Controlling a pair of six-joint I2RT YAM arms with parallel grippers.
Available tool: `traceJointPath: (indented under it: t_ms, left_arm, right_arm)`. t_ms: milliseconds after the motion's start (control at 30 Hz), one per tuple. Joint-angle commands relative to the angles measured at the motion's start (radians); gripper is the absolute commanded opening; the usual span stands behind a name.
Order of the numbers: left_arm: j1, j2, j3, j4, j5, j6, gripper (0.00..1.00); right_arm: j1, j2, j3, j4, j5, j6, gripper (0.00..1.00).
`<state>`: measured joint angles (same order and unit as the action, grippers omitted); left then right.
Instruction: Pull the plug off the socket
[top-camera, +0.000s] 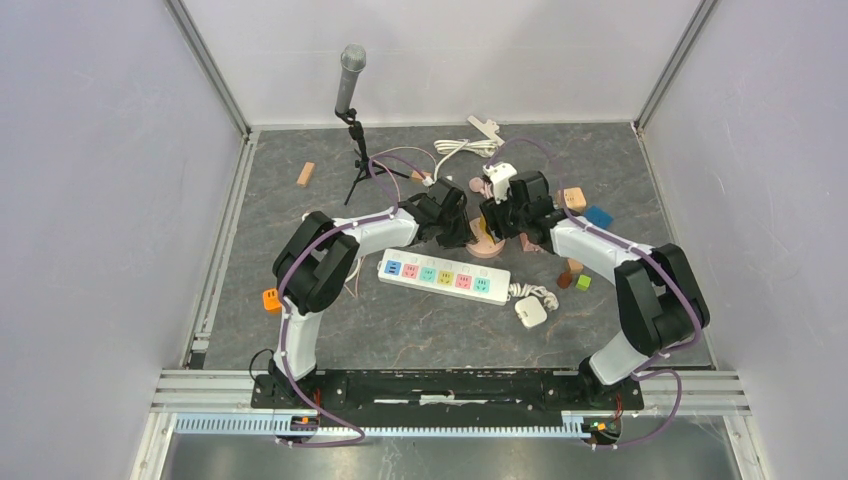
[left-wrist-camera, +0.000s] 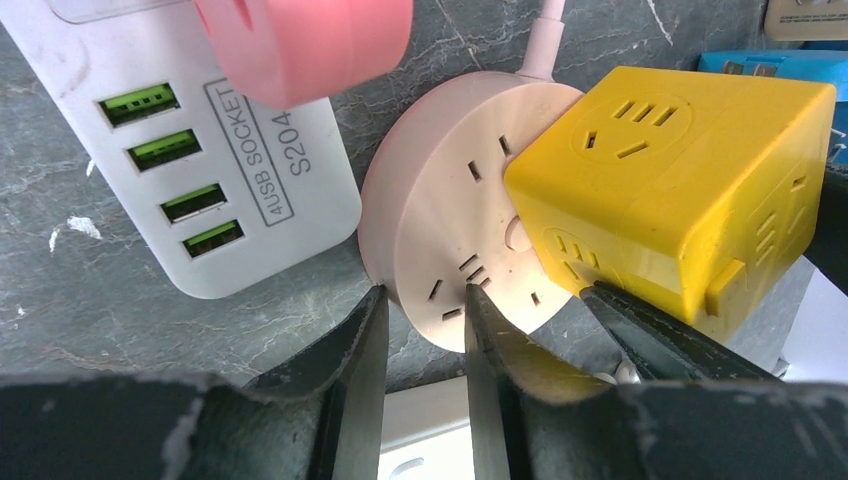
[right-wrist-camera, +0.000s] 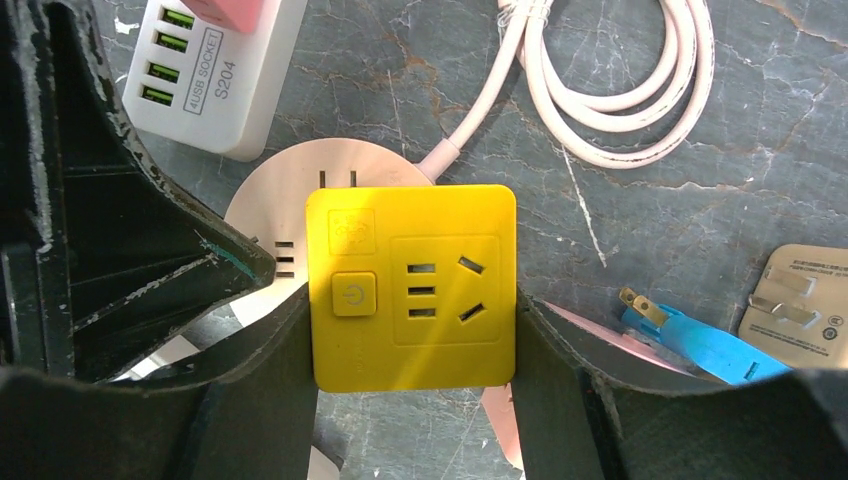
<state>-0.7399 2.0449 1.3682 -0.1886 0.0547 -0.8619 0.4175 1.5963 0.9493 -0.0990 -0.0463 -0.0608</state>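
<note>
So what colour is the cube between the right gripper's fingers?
Yellow cube, best in right wrist view.

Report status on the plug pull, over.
Right end effector clamped on yellow cube plug, slots showing. Left end effector straddles rim of pink round socket, grip unclear. White USB strip alongside.

Overhead view; wrist close-ups, shared socket (left-wrist-camera: 440, 230)

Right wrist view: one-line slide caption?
Right gripper clamps yellow cube plug sitting on round pink socket.
</note>
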Motion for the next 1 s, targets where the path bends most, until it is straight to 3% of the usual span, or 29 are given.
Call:
traceJointPath:
  t_ms: [0,200,300,467,600,800,967]
  left_arm:
    - [-0.004,0.092,-0.024,-0.114,-0.059,0.014,0.38]
    - [-0.004,0.098,-0.025,-0.120,-0.059,0.008,0.37]
    - [-0.004,0.103,-0.022,-0.125,-0.059,0.008,0.37]
    - [-0.004,0.110,-0.006,-0.143,-0.031,0.003,0.37]
    - [-0.003,0.113,-0.006,-0.150,-0.024,0.003,0.37]
    - [-0.003,0.116,-0.007,-0.157,-0.020,0.011,0.36]
    - [0.000,0.119,-0.008,-0.158,-0.015,0.010,0.36]
  right_arm:
    - [0.037,-0.042,0.065,0.001,-0.050,-0.024,0.00]
    - [-0.042,-0.064,0.055,0.079,-0.259,0.116,0.00]
    - [-0.033,-0.046,0.053,0.082,-0.281,0.145,0.00]
    - [0.079,-0.018,0.079,-0.006,-0.108,0.082,0.00]
    - [0.084,-0.022,0.097,-0.028,-0.052,0.069,0.00]
    - [-0.043,-0.049,0.027,0.147,-0.346,0.210,0.00]
    - [0.070,-0.006,0.076,0.021,-0.154,0.074,0.00]
